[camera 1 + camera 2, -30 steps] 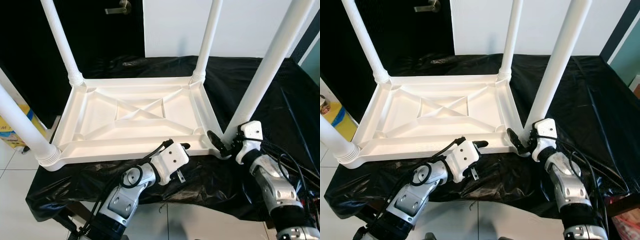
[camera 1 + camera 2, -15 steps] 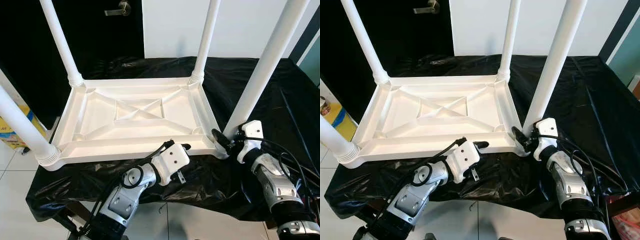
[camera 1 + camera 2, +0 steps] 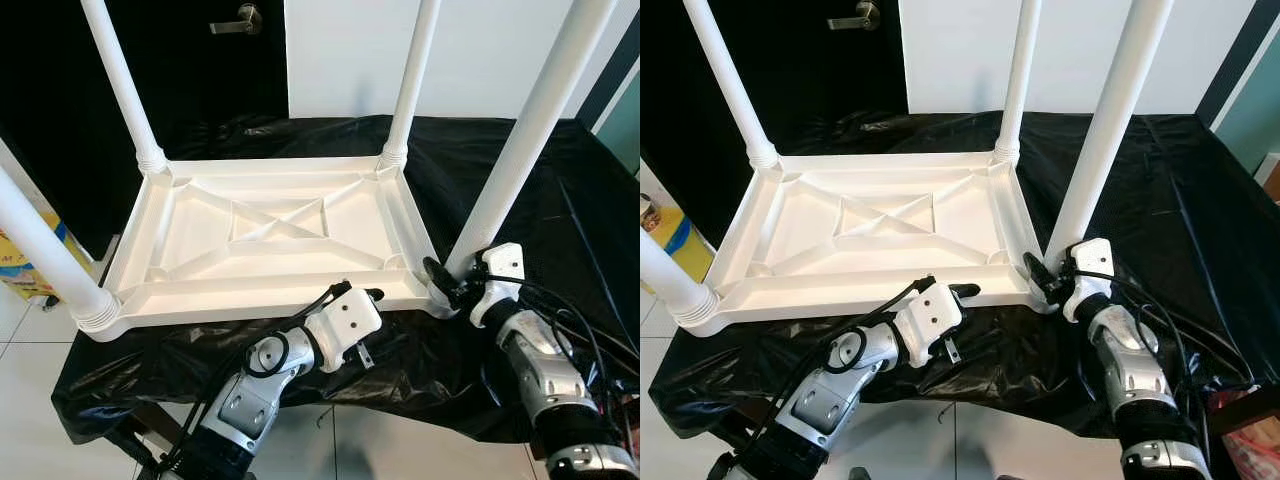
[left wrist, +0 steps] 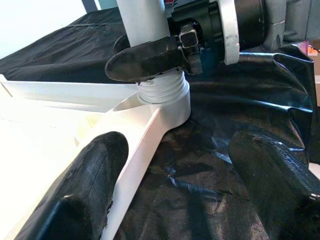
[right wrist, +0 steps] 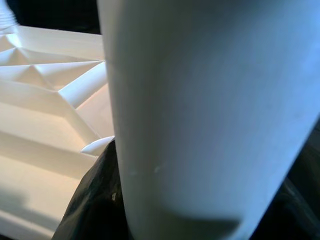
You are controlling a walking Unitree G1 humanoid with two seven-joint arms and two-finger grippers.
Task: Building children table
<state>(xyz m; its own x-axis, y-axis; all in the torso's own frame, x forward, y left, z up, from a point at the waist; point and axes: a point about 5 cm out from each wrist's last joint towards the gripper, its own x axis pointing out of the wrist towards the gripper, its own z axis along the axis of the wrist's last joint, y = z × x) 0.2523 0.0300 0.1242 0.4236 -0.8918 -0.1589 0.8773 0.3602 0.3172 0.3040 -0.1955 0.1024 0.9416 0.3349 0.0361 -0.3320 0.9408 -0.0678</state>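
Almost nothing changed over the last second: the right end effector [image 3: 447, 281] stayed clamped on the base of the near-right leg [image 3: 520, 150], edging slightly closer in. The upturned tabletop [image 3: 270, 235] lay unmoved on the black-draped worktop [image 3: 520, 180]. The left end effector [image 4: 185, 165] hung open just beside that leg's socket, so I judged the leg was being seated or tightened.

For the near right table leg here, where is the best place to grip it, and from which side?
Grip the near right leg low, just above its threaded collar, coming side-on from the robot's side of the tabletop. It stands upright and round, so fingers can straddle it; the right gripper is already closed on it there.
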